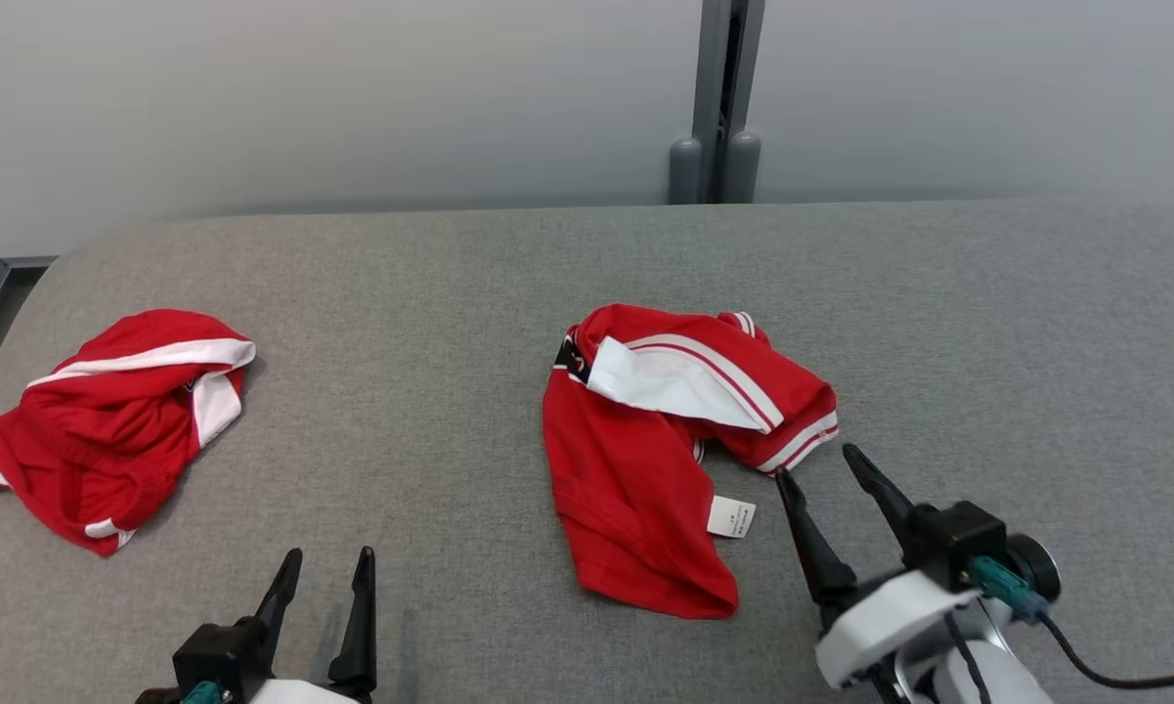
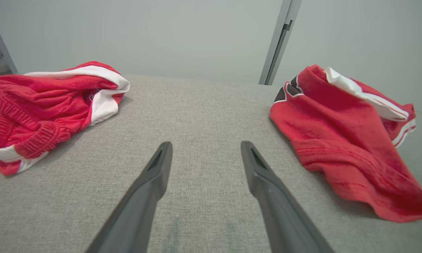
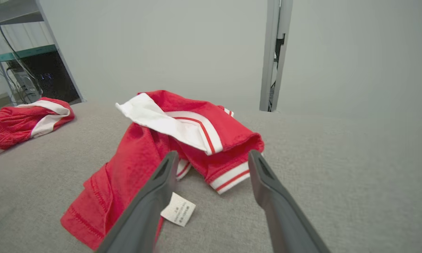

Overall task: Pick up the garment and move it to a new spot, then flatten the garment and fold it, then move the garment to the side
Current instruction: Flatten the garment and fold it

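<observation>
Crumpled red shorts point(image 1: 112, 420) lie well left of the left pincer point(image 1: 330, 559), which hovers released over the bench point(image 1: 450, 293), while the red garment point(image 1: 635, 469) sits just before the right pincer point(image 1: 815, 462), splayed apparently to take its striped hem point(image 1: 797, 445).

Head view is taken from above, tilted forward and down over the gray table point(image 1: 587, 254). Left wrist view is set low, aimed along the left gripper point(image 2: 206, 143) toward the wall point(image 2: 196, 35). Right wrist view is set low behind the right gripper point(image 3: 213, 152), close to the central garment point(image 3: 140, 158) just beyond the fingertips. The central garment and a second garment point(image 3: 21, 119), left of the fingers, are shared by all three views.
</observation>
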You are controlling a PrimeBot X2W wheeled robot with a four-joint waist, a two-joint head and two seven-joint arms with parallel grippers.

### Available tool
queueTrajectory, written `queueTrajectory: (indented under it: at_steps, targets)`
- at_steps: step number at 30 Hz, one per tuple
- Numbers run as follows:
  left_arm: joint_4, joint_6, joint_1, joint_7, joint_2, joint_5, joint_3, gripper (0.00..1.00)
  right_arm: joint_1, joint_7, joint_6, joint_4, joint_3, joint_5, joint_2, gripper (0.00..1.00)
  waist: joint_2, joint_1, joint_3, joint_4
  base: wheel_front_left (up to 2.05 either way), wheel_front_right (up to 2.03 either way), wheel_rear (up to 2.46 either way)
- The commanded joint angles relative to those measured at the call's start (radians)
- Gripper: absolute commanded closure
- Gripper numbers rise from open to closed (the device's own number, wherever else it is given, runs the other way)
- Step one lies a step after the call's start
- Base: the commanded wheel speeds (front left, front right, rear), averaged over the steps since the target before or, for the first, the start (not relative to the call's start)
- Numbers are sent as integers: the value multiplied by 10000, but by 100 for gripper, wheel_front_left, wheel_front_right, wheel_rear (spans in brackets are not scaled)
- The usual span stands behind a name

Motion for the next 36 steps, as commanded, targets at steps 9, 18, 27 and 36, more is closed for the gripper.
queueTrajectory:
  at_steps: [9, 18, 27, 36]
  targets:
    - [327, -87, -694, -2, 43, -345, -858, 0, -2788, -26, -1, 1572, 1909, 180, -57, 0, 0, 0, 908, 1540, 0, 0, 0]
    - [428, -9, -802, -2, 41, -520, -983, 0, -4097, -28, -1, 3159, 1867, -277, -60, 9, 0, 0, 1277, 2366, 0, 0, 0]
    - [417, 1, -990, -2, 41, -582, -963, 0, -3999, -26, -1, 3208, 1298, -738, -51, 100, 0, 0, 1300, 2299, 0, 0, 0]
    - [362, 15, -1022, -2, 40, -595, -855, 0, -3964, -28, -1, 2580, 1025, -551, -54, 100, 0, 0, 1199, 1995, 0, 0, 0]
